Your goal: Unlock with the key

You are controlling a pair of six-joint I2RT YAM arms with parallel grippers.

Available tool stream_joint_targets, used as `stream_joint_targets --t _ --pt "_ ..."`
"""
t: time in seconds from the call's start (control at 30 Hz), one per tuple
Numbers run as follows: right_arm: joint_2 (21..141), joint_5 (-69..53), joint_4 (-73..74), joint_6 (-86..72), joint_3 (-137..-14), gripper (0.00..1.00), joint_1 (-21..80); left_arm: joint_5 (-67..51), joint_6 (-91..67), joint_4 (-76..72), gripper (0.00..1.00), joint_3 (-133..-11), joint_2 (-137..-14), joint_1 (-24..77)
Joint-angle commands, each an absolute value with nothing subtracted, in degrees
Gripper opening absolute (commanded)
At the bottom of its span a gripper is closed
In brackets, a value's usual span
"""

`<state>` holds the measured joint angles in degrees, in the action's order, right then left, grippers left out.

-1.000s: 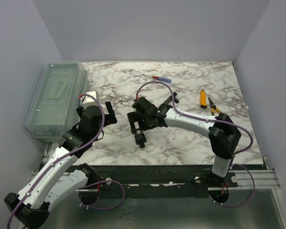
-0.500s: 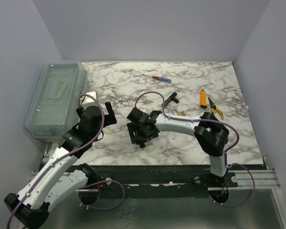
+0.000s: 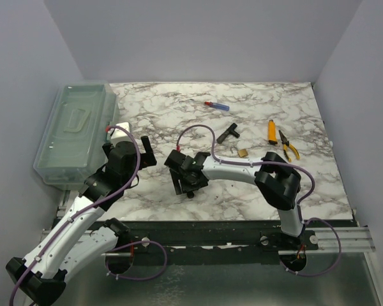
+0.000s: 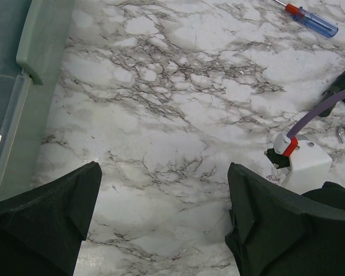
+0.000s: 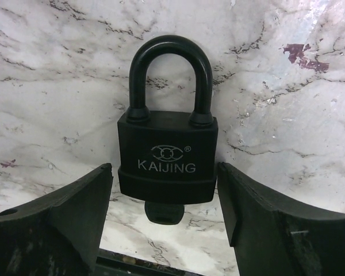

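Note:
A black padlock (image 5: 167, 149) marked KAIJING lies flat on the marble, shackle pointing away, with the black head of the key (image 5: 164, 214) sticking out of its bottom. My right gripper (image 5: 164, 178) is open and straddles the lock's lower body, with a narrow gap on each side. From above, the right gripper (image 3: 182, 173) covers most of the padlock (image 3: 190, 190). My left gripper (image 4: 164, 213) is open over bare marble, left of the lock, and holds nothing; from above the left gripper (image 3: 139, 153) sits by the bin.
A clear lidded bin (image 3: 76, 131) fills the left edge. A blue-handled screwdriver (image 3: 217, 105), a black T-shaped tool (image 3: 228, 132), a small brass padlock (image 3: 242, 152), an orange knife (image 3: 272, 131) and yellow pliers (image 3: 287, 145) lie at the back right.
My right gripper has moved down and nearer, settling around the padlock, and its jaws have narrowed a little. The brass padlock came into view. The left arm has not moved.

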<state>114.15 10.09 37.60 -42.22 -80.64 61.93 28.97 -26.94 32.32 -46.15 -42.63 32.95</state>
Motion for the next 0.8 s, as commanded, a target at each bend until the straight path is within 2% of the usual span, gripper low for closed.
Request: stream_joint_targets --t 0.0,0.13,0.27,0.47,0.77 --pt "118.12 14.89 40.23 -44.37 -82.85 0.76 63.24 29.27 -27.09 32.43 0.99 -46.11 -42.79 32.52" --pt "118.73 16.57 40.92 -44.5 -83.13 0.69 63.59 29.18 -27.07 32.42 0.99 -46.17 -42.93 32.43" --pt "117.75 17.41 38.06 -43.17 -81.33 0.49 64.03 27.72 -27.15 32.36 0.99 -46.23 -42.84 32.43" --pt "111.89 18.09 31.05 -41.75 -75.46 0.32 64.27 24.74 -27.37 32.3 0.99 -46.76 -42.48 32.43" --pt "90.42 18.22 10.85 -35.7 -58.53 0.21 64.27 7.55 -29.57 28.79 0.98 -45.45 -36.05 32.39"
